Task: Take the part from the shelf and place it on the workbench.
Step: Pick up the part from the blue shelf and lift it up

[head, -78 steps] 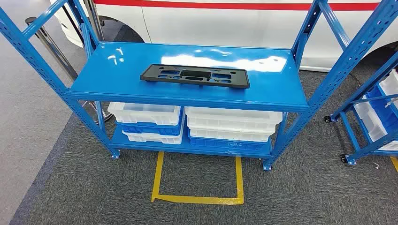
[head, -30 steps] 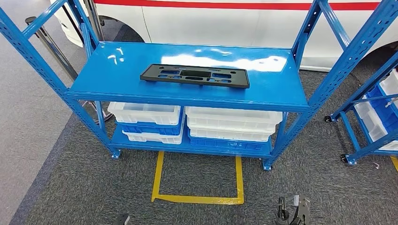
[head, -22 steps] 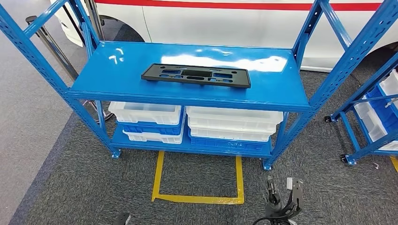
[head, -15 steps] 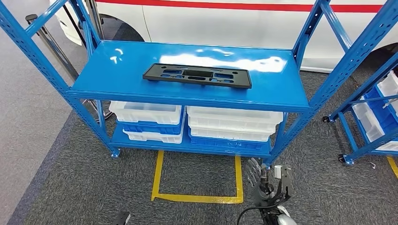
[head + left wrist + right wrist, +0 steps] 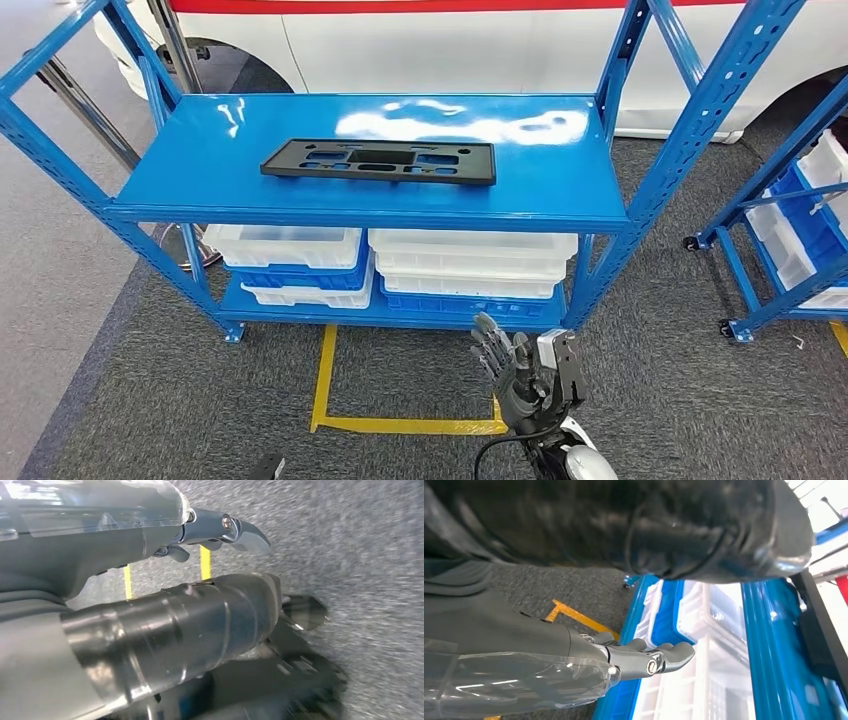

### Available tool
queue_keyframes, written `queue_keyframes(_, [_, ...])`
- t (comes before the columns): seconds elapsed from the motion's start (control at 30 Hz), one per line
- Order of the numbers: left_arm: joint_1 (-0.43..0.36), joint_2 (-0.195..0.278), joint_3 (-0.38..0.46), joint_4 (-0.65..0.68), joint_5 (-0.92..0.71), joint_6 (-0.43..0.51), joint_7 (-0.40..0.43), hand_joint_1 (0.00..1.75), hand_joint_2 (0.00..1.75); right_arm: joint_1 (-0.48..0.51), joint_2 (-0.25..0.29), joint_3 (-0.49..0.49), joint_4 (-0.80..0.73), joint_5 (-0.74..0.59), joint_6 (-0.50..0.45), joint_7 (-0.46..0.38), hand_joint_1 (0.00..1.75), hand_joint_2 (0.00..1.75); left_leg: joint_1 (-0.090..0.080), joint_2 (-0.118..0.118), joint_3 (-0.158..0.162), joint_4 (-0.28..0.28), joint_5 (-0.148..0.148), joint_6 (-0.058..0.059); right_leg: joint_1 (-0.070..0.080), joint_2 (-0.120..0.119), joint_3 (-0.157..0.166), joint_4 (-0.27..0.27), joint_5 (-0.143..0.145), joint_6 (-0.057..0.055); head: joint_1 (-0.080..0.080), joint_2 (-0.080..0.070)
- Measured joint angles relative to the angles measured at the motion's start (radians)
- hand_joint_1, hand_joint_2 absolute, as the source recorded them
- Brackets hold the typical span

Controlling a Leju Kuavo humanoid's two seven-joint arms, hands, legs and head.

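The part point(image 5: 380, 162) is a long flat black plastic panel with cut-outs. It lies flat on the top of the blue shelf point(image 5: 560, 170), near its middle. My right hand point(image 5: 525, 370) is raised over the carpet in front of the shelf's lower right corner, well below the part, with fingers spread and nothing in it. In the right wrist view its fingers point(image 5: 649, 662) point toward the shelf's bins, and the part's dark edge point(image 5: 821, 630) shows beyond. My left hand point(image 5: 165, 625) hangs over the grey carpet with fingers extended, holding nothing.
White and blue bins point(image 5: 470, 260) fill the shelf's lower level. A second blue rack with bins point(image 5: 790, 230) stands at the right. A yellow tape square point(image 5: 325, 385) marks the carpet before the shelf. A white vehicle point(image 5: 450, 40) is behind, and a metal post point(image 5: 85, 110) is at the left.
My right hand has come up from the bottom edge of the head view toward the shelf, its fingers now spread. The camera has shifted, so the whole scene sits further left.
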Motion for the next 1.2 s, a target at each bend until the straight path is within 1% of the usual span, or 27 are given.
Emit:
queue_keyframes(0.03, [0.002,0.000,0.000,0.001,0.002,0.002,0.001,0.00,0.00,0.001,-0.005,0.013,-0.009,-0.001,-0.001,-0.001,0.00,0.00,-0.004,-0.001,-0.028,0.037,-0.001,0.006,0.006,0.002,0.001,0.000,-0.001,-0.003,0.000,0.000])
queue_keyframes(0.07, [0.003,0.000,-0.001,0.002,0.004,0.003,0.002,0.00,0.00,0.000,-0.011,0.025,-0.020,-0.003,0.006,-0.006,0.00,0.00,-0.010,-0.001,-0.042,0.045,0.016,0.015,0.013,0.005,0.003,0.000,-0.002,-0.005,0.000,0.000])
queue_keyframes(0.1, [0.003,0.000,-0.002,0.003,0.005,0.004,0.002,0.00,0.00,-0.002,-0.018,0.040,-0.032,-0.006,0.023,-0.016,0.00,0.00,-0.017,-0.002,-0.037,0.014,0.051,0.027,0.019,0.008,0.005,0.000,-0.003,-0.007,0.000,0.000])
queue_keyframes(0.13, [0.001,0.000,-0.003,0.004,0.005,0.005,0.004,0.00,0.00,-0.006,-0.024,0.052,-0.045,-0.011,0.048,-0.031,0.00,0.00,-0.025,-0.004,-0.015,-0.050,0.097,0.041,0.024,0.011,0.009,0.000,-0.003,-0.009,0.000,0.000])
queue_keyframes(0.17, [-0.003,0.000,-0.004,0.004,0.005,0.006,0.008,0.00,0.00,-0.010,-0.028,0.062,-0.056,-0.015,0.077,-0.044,0.00,0.00,-0.033,-0.006,0.014,-0.116,0.133,0.059,0.027,0.012,0.011,0.000,-0.004,-0.009,0.001,0.000])
queue_keyframes(0.2, [-0.007,0.000,-0.005,0.004,0.005,0.007,0.013,0.00,0.00,-0.014,-0.031,0.071,-0.065,-0.019,0.101,-0.054,0.00,0.00,-0.039,-0.008,0.039,-0.174,0.157,0.071,0.029,0.014,0.013,0.000,-0.005,-0.009,0.001,0.000])
queue_keyframes(0.23, [-0.010,-0.001,-0.007,0.004,0.005,0.008,0.017,0.00,0.00,-0.015,-0.034,0.078,-0.072,-0.022,0.118,-0.060,0.00,0.00,-0.045,-0.010,0.054,-0.210,0.167,0.079,0.027,0.014,0.012,0.000,-0.004,-0.007,0.001,0.000])
queue_keyframes(0.27, [-0.013,-0.001,-0.010,0.004,0.005,0.008,0.019,0.00,0.00,-0.015,-0.037,0.084,-0.077,-0.023,0.127,-0.064,0.00,0.00,-0.049,-0.011,0.060,-0.225,0.167,0.082,0.025,0.014,0.011,-0.001,-0.002,-0.003,0.000,0.000])
queue_keyframes(0.37, [-0.015,-0.006,-0.018,0.005,0.005,0.009,0.022,0.00,0.00,-0.014,-0.047,0.093,-0.090,-0.024,0.136,-0.067,0.00,0.00,-0.044,-0.008,0.073,-0.261,0.182,0.075,0.024,0.013,0.010,-0.003,-0.002,0.012,-0.002,0.000])
queue_keyframes(0.4, [-0.015,-0.008,-0.018,0.005,0.005,0.009,0.022,0.00,0.00,-0.015,-0.051,0.094,-0.094,-0.025,0.138,-0.067,0.00,0.00,-0.040,-0.007,0.078,-0.275,0.190,0.075,0.026,0.012,0.001,0.016,-0.017,0.018,-0.001,0.000])
queue_keyframes(0.43, [-0.016,-0.009,-0.019,0.005,0.006,0.008,0.021,0.00,0.00,-0.016,-0.054,0.095,-0.096,-0.025,0.142,-0.070,0.00,0.00,-0.037,-0.005,0.081,-0.284,0.195,0.074,0.025,0.011,-0.017,0.057,-0.044,0.024,0.000,0.000])
queue_keyframes(0.5, [-0.018,-0.009,-0.020,0.005,0.005,0.005,0.016,0.00,0.00,-0.017,-0.061,0.099,-0.098,-0.021,0.159,-0.083,0.00,0.00,-0.036,-0.003,0.080,-0.288,0.199,0.078,0.016,0.009,-0.074,0.176,-0.106,0.038,0.000,0.000])
queue_keyframes(0.53, [-0.017,-0.009,-0.021,0.005,0.005,0.003,0.012,0.00,0.00,-0.016,-0.065,0.102,-0.101,-0.017,0.174,-0.093,0.00,0.00,-0.035,-0.002,0.078,-0.286,0.199,0.077,0.010,0.008,-0.095,0.223,-0.121,0.043,0.001,0.000])
queue_keyframes(0.57, [-0.017,-0.009,-0.022,0.005,0.004,0.001,0.008,0.00,0.00,-0.016,-0.069,0.105,-0.106,-0.012,0.190,-0.103,0.00,0.00,-0.034,-0.002,0.077,-0.283,0.198,0.076,0.005,0.007,-0.100,0.234,-0.115,0.049,0.000,0.000])
queue_keyframes(0.6, [-0.017,-0.009,-0.024,0.005,0.004,-0.001,0.005,0.00,0.00,-0.016,-0.072,0.108,-0.112,-0.007,0.206,-0.112,0.00,0.00,-0.032,-0.002,0.076,-0.279,0.196,0.073,0.000,0.005,-0.087,0.211,-0.093,0.054,0.000,0.000])
queue_keyframes(0.67, [-0.019,-0.011,-0.027,0.005,0.005,-0.003,0.009,0.00,0.00,-0.017,-0.078,0.111,-0.125,0.000,0.230,-0.122,0.00,0.00,-0.027,-0.002,0.075,-0.269,0.190,0.064,-0.008,-0.001,-0.021,0.087,-0.032,0.060,0.001,0.000])
queue_keyframes(0.73, [-0.023,-0.012,-0.028,0.005,0.009,-0.003,0.017,0.00,0.00,-0.020,-0.082,0.115,-0.135,0.003,0.251,-0.127,0.00,0.00,-0.028,-0.002,0.072,-0.258,0.183,0.051,-0.007,-0.002,0.023,-0.003,-0.006,0.052,0.000,0.000])
queue_keyframes(0.83, [-0.028,-0.012,-0.030,0.005,0.010,-0.002,0.022,0.00,0.00,-0.023,-0.089,0.120,-0.152,0.000,0.290,-0.137,0.00,0.00,-0.029,-0.002,0.069,-0.256,0.182,0.035,-0.002,0.001,0.025,-0.017,-0.004,0.029,-0.001,0.000])
queue_keyframes(0.9, [-0.032,-0.012,-0.034,0.005,0.010,-0.002,0.026,0.00,0.00,-0.026,-0.092,0.122,-0.164,-0.008,0.321,-0.142,0.00,0.00,-0.026,-0.003,0.057,-0.228,0.160,0.025,-0.004,0.002,0.026,-0.023,0.000,0.014,-0.001,0.000])
queue_keyframes(0.93, [-0.034,-0.013,-0.036,0.005,0.010,0.000,0.028,0.00,0.00,-0.029,-0.093,0.123,-0.169,-0.015,0.337,-0.142,0.00,0.00,-0.024,-0.004,0.041,-0.192,0.137,0.021,-0.005,0.001,0.026,-0.026,0.002,0.007,-0.001,0.000])
queue_keyframes(1.0, [-0.037,-0.013,-0.040,0.005,0.010,0.004,0.034,0.00,0.00,-0.034,-0.094,0.125,-0.174,-0.033,0.366,-0.142,0.00,0.00,-0.023,-0.004,-0.020,-0.062,0.072,0.015,-0.003,0.001,0.025,-0.026,0.003,0.001,-0.001,0.000])
queue_keyframes(1.03, [-0.038,-0.014,-0.042,0.005,0.010,0.006,0.036,0.00,0.00,-0.035,-0.095,0.125,-0.174,-0.040,0.376,-0.141,0.00,0.00,-0.023,-0.004,-0.049,-0.002,0.051,0.014,-0.002,0.001,0.024,-0.025,0.003,0.000,-0.001,0.000])
queue_keyframes(1.07, [-0.038,-0.014,-0.044,0.005,0.010,0.008,0.038,0.00,0.00,-0.036,-0.096,0.126,-0.174,-0.046,0.384,-0.140,0.00,0.00,-0.023,-0.004,-0.068,0.036,0.045,0.014,0.000,0.001,0.023,-0.025,0.004,0.000,-0.001,0.000])
queue_keyframes(1.1, [-0.039,-0.014,-0.044,0.005,0.010,0.008,0.039,0.00,0.00,-0.037,-0.096,0.126,-0.174,-0.049,0.389,-0.139,0.00,0.00,-0.023,-0.004,-0.066,0.030,0.061,0.017,0.001,0.002,0.024,-0.025,0.003,0.000,-0.001,0.000])
queue_keyframes(1.13, [-0.039,-0.014,-0.044,0.005,0.010,0.008,0.039,0.00,0.00,-0.038,-0.097,0.126,-0.174,-0.052,0.393,-0.139,0.00,0.00,-0.024,-0.004,-0.043,-0.019,0.095,0.021,0.003,0.004,0.026,-0.025,0.003,0.000,-0.001,0.000])
queue_keyframes(1.17, [-0.041,-0.014,-0.044,0.005,0.009,0.009,0.039,0.00,0.00,-0.040,-0.097,0.126,-0.174,-0.055,0.397,-0.139,0.00,0.00,-0.025,-0.005,-0.008,-0.092,0.134,0.026,0.003,0.005,0.028,-0.025,0.003,0.001,-0.001,0.000])
queue_keyframes(1.2, [-0.043,-0.014,-0.044,0.005,0.009,0.009,0.039,0.00,0.00,-0.042,-0.097,0.126,-0.174,-0.058,0.404,-0.138,0.00,0.44,-0.027,-0.006,0.027,-0.164,0.162,0.032,0.006,0.006,0.028,-0.024,0.002,0.003,-0.001,0.000])
